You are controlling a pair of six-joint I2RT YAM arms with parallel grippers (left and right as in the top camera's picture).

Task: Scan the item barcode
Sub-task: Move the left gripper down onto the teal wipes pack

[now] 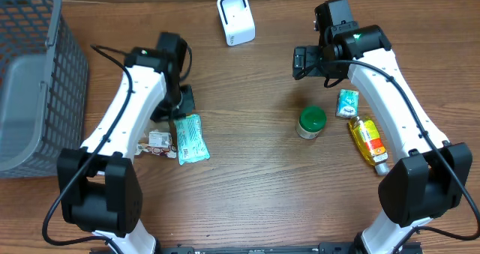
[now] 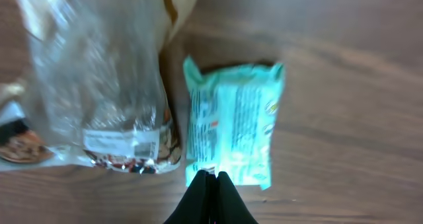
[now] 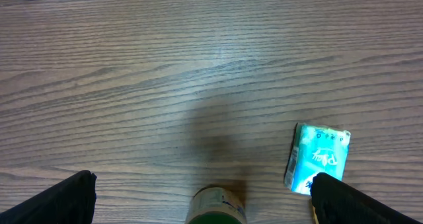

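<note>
A teal snack packet (image 1: 191, 138) lies flat on the wooden table; in the left wrist view the teal packet (image 2: 234, 121) shows printed text. My left gripper (image 1: 182, 116) (image 2: 210, 176) is shut, its black fingertips pressed together over the packet's near edge. The white barcode scanner (image 1: 235, 18) stands at the back centre. My right gripper (image 1: 304, 62) (image 3: 205, 201) hovers open above the table, its fingers wide apart with nothing between them. Below it stands a green-lidded jar (image 1: 311, 121) (image 3: 216, 207).
A clear bag of snacks (image 1: 157, 141) (image 2: 99, 78) lies just left of the teal packet. A small teal pack (image 1: 346, 103) (image 3: 317, 156) and a yellow bottle (image 1: 367, 140) lie on the right. A grey mesh basket (image 1: 30, 74) stands at the far left.
</note>
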